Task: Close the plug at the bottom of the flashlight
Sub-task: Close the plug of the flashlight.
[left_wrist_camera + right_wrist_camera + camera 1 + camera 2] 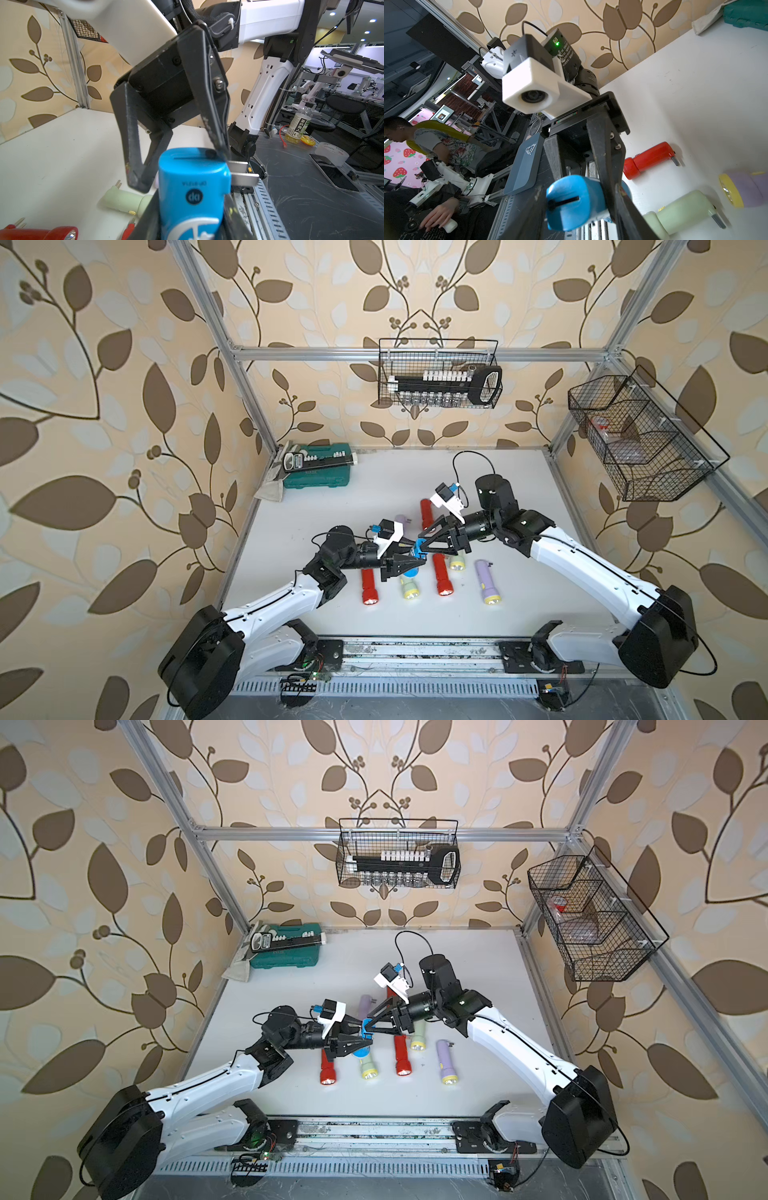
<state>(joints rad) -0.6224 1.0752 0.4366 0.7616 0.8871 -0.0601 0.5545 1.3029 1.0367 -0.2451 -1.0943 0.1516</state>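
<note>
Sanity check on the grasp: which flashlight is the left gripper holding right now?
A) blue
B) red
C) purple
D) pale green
A: the left wrist view shows the blue flashlight clamped between the fingers of the left gripper, raised above the table.

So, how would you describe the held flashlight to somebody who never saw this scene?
Look above the middle of the white table, where the left gripper and the right gripper meet. The left one holds a flashlight there. It is the only blue one; the other flashlights lie on the table.
</note>
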